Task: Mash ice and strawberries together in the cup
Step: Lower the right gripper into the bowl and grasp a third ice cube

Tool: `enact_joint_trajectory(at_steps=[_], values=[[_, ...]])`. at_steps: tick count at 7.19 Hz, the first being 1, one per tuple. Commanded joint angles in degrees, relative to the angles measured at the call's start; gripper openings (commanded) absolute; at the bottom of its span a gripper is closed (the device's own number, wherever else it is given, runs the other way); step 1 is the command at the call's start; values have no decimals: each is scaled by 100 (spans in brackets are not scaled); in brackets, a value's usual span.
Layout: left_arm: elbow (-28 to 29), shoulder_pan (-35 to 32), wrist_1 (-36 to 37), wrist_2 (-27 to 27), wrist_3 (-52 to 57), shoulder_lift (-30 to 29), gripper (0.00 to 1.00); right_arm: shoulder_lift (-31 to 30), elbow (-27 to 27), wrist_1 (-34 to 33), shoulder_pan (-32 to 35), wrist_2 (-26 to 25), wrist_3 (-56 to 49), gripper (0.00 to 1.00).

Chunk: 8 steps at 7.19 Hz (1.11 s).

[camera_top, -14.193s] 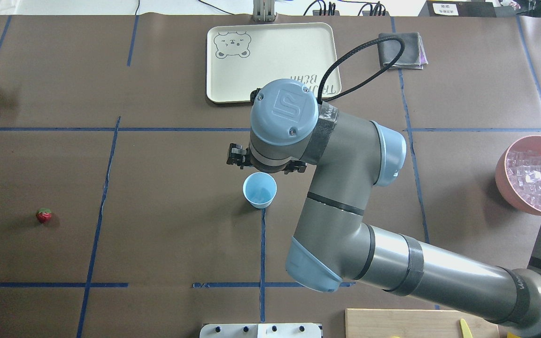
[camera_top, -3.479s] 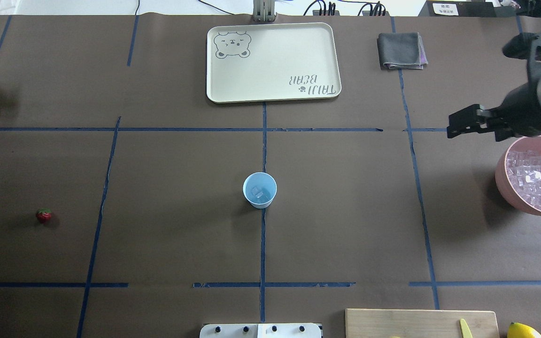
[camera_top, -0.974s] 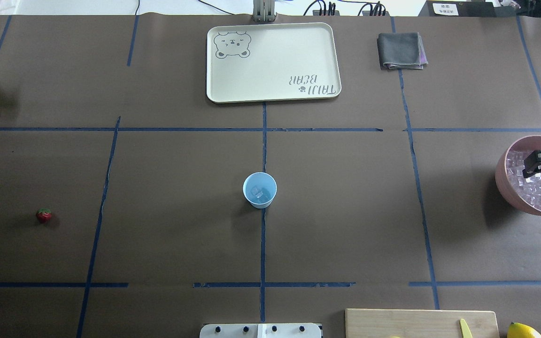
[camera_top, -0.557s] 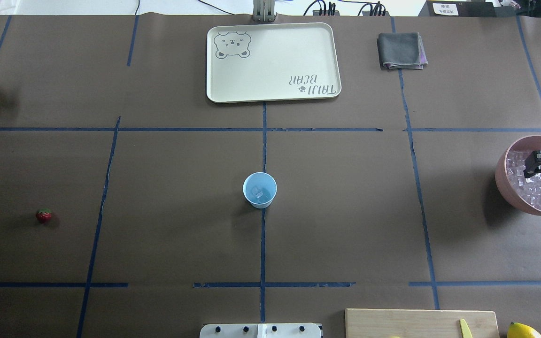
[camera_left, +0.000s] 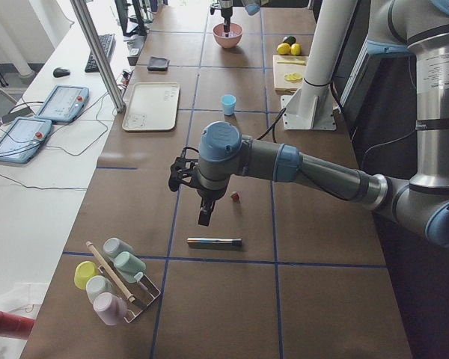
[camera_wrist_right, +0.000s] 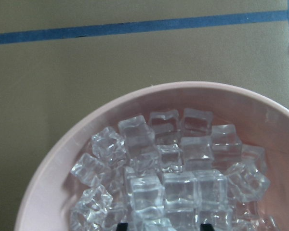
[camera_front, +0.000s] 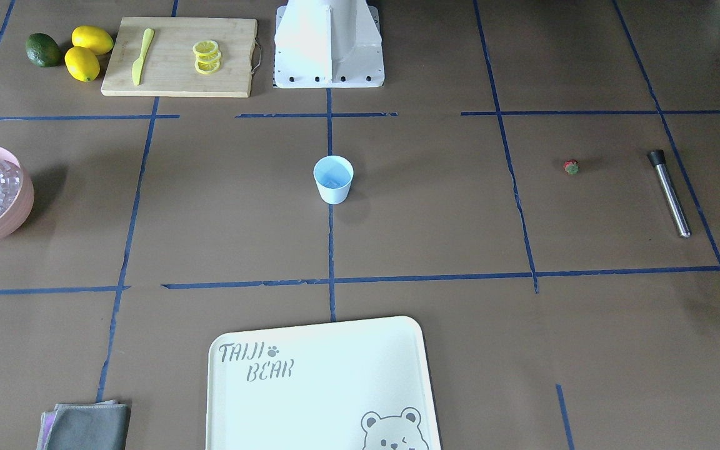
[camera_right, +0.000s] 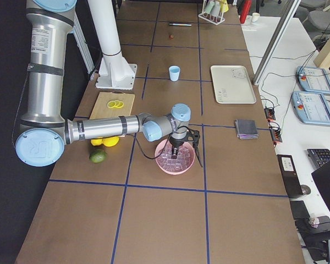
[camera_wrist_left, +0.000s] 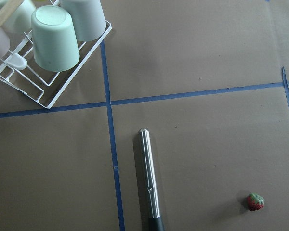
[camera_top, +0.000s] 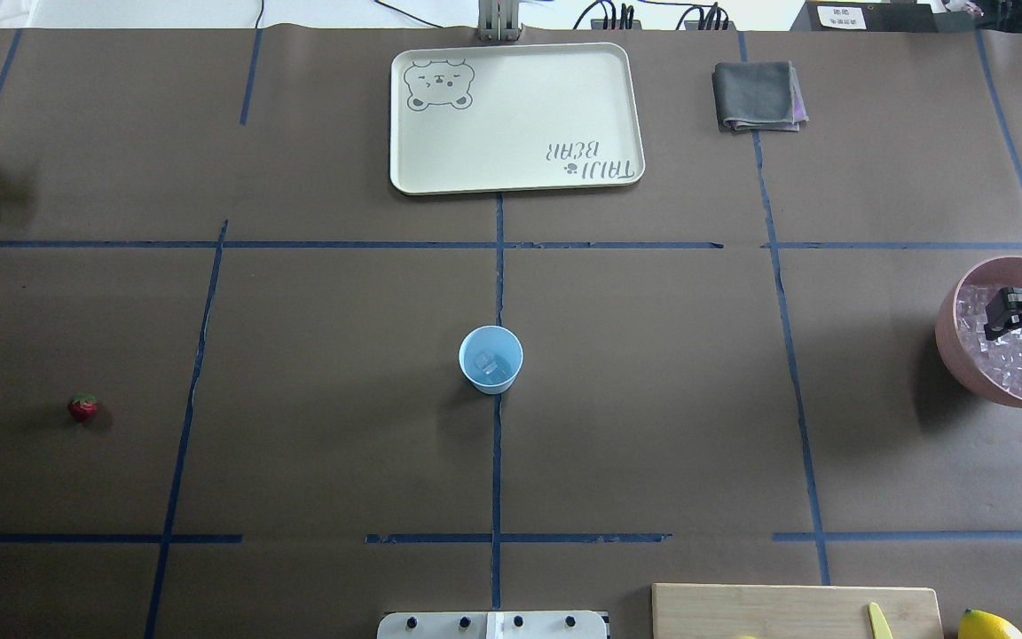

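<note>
I hold the right gripper (camera_top: 1005, 312) low in the pink bowl (camera_top: 944, 342) at the overhead frame's right edge, spread to straddle a cube of ice (camera_wrist_right: 180, 191) for the cup (camera_top: 491, 358).

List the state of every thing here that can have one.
cup, upright, some ice inside.
strawberry, whole, lying apart from the cup.
pink bowl, heaped with more ice.
right gripper, open, down in the bowl's ice.
left gripper, over the muddler, open or shut unclear.
muddler, lying flat, ungripped.
</note>
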Motion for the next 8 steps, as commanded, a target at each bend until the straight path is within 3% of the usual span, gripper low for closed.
enact_joint_trajectory(at_steps=[1, 2, 3, 4, 7, 8], values=[[-18, 0, 0, -7, 0, 8, 100, 2, -1, 0, -6, 1, -2, 39], [-18, 0, 0, -7, 0, 8, 100, 2, -1, 0, -6, 19, -28, 10], [-18, 0, 9, -7, 0, 8, 100, 11, 8, 0, -6, 36, -229, 1], [-18, 0, 9, -7, -35, 8, 100, 2, 52, 0, 2, 54, -257, 0], [-18, 0, 0, -7, -44, 8, 100, -278, 1147, -166, 502, 89, -266, 0], [-18, 0, 9, -7, -44, 16, 100, -79, 1568, -732, 503, 89, -266, 0]])
